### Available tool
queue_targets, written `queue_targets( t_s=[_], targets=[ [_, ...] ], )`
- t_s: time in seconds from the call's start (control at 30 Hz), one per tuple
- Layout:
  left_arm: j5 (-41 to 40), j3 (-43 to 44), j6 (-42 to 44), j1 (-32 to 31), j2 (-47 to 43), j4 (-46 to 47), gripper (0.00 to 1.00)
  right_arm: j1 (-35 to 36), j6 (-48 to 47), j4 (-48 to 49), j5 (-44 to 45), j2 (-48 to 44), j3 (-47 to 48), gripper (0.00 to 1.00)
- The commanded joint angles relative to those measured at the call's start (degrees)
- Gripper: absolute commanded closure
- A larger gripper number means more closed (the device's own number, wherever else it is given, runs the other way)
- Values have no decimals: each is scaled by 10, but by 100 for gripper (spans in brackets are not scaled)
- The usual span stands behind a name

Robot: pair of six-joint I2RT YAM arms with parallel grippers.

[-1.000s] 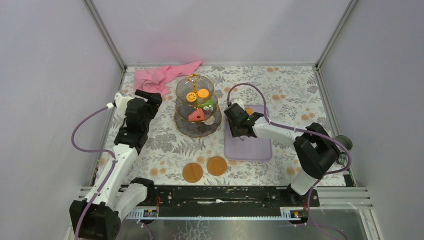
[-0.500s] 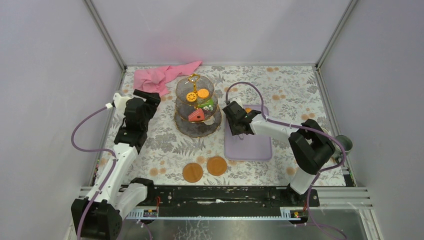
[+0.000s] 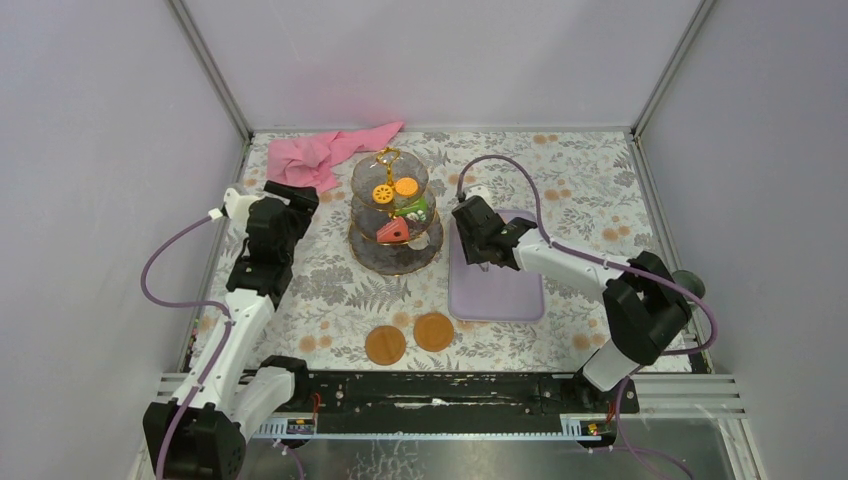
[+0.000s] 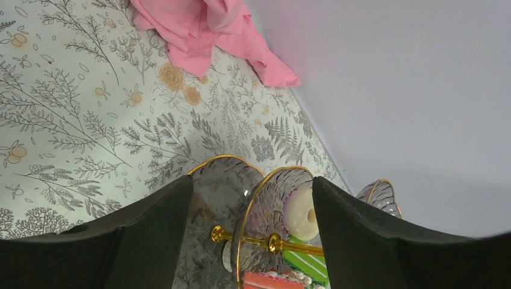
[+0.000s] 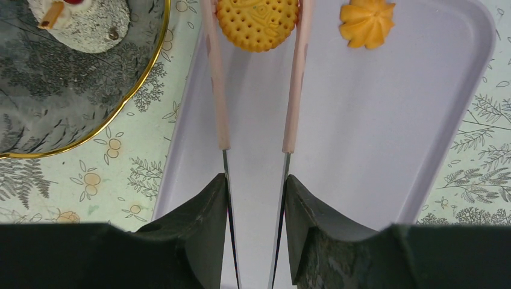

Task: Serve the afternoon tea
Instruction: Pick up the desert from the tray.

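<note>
I am looking into a booth with plain lilac-grey walls (image 3: 120, 150) and metal posts (image 3: 210, 70) at the far corners. Its floor is a table (image 3: 590, 180) covered in a pale print of grey ferns and small orange flowers.

The pink cloth (image 3: 320, 150) lies crumpled in the far left corner. Just beside it, right of it, stands the three-tier stand (image 3: 395, 255), upright on the table left of centre. The lilac tray (image 3: 500, 290) lies flat to the right of the stand, close to its bottom plate.

My left gripper (image 4: 252, 192) is released, jaws spread wide. It hangs to the left of the stand and faces it without touching. My right gripper (image 5: 256, 186) is clenched on the metal handles of the pink tongs (image 5: 217, 90), over the far end of the tray.

Two brown round coasters (image 3: 385, 344) lie side by side near the front edge. A grey-green mug (image 3: 687, 283) sits at the right edge, mostly hidden by the arm.

The top tier holds two orange biscuits (image 3: 384, 193), the middle tier a green cake (image 3: 415, 210) and the bottom plate a pale cupcake (image 5: 84, 18). Just above the tray, a round biscuit (image 5: 257, 21) is held between the tong tips, touching both. A star-shaped biscuit (image 5: 367, 23) lies on the tray just to its right.
</note>
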Motion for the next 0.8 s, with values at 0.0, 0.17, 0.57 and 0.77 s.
queue_targets(
  t_s=[0.0, 0.17, 0.57, 0.77],
  targets=[
    [5, -5, 1, 6, -10, 18, 21, -3, 5, -5, 3, -37, 11, 71],
    [4, -3, 1, 6, -12, 13, 21, -3, 6, -12, 3, -55, 5, 72],
    [3, 0, 4, 7, -10, 9, 21, -1, 8, -78, 4, -168, 57, 72],
    [5, 5, 10, 7, -10, 1, 21, 5, 11, -111, 2, -194, 109, 72]
  ],
)
